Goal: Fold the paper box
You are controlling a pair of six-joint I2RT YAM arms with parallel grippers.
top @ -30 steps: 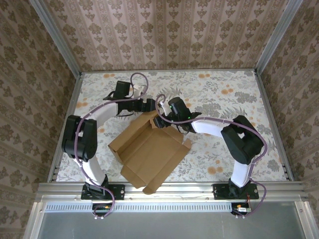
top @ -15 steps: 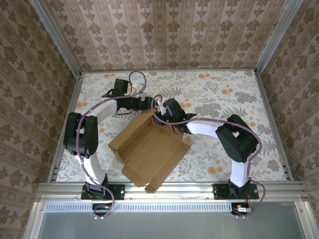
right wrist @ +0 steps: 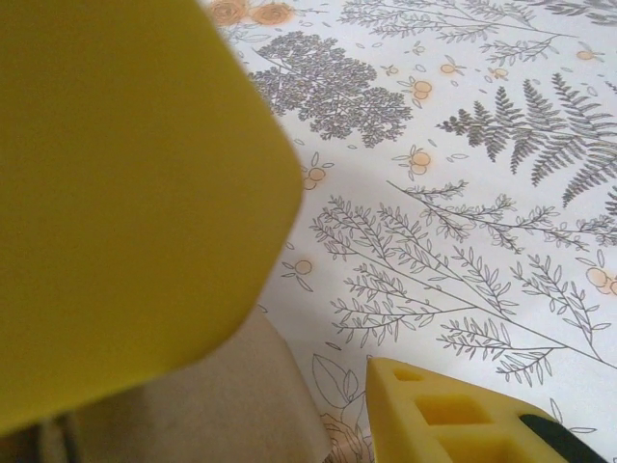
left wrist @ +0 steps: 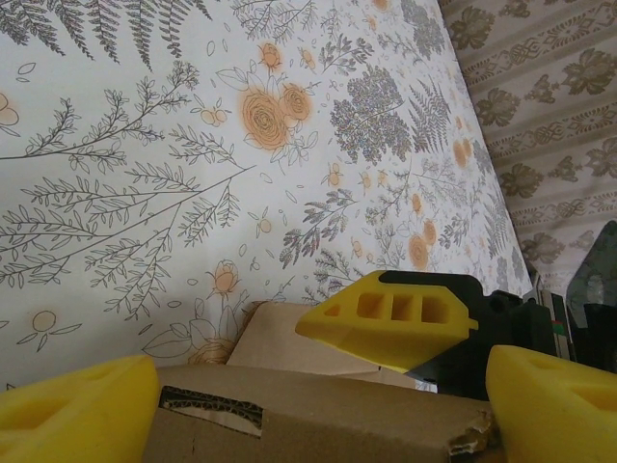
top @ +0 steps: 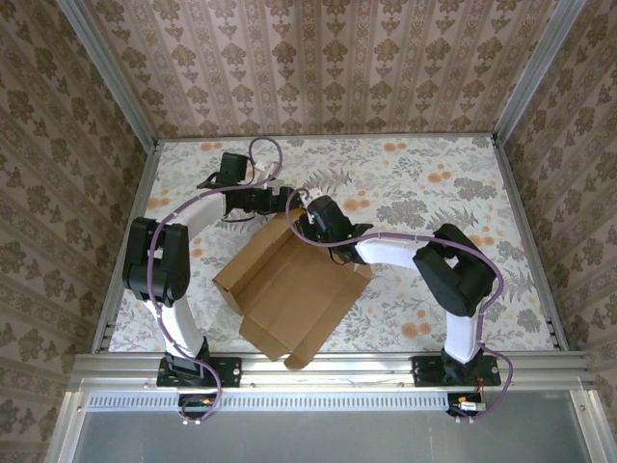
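The paper box (top: 289, 289) is a brown cardboard blank lying partly folded mid-table, its far corner raised between the two arms. My left gripper (top: 281, 201) hovers at that far corner. In the left wrist view it (left wrist: 318, 395) is open wide, with the box's top edge (left wrist: 318, 415) running between its yellow fingers (left wrist: 77, 410). My right gripper (top: 301, 220) meets the same corner from the right. In the right wrist view it (right wrist: 323, 318) is open, a cardboard flap (right wrist: 193, 405) lying against one finger (right wrist: 125, 174) with a gap to the other (right wrist: 463, 415).
The flowered tablecloth (top: 434, 183) covers the table, with patterned walls on three sides and a metal rail (top: 328, 365) at the near edge. The two grippers are very close together; one right finger (left wrist: 395, 318) appears just beyond the cardboard in the left wrist view.
The right arm has reached left to the box's far corner and its jaws have narrowed around the flap. The box shifted slightly. The left gripper stayed open, almost still.
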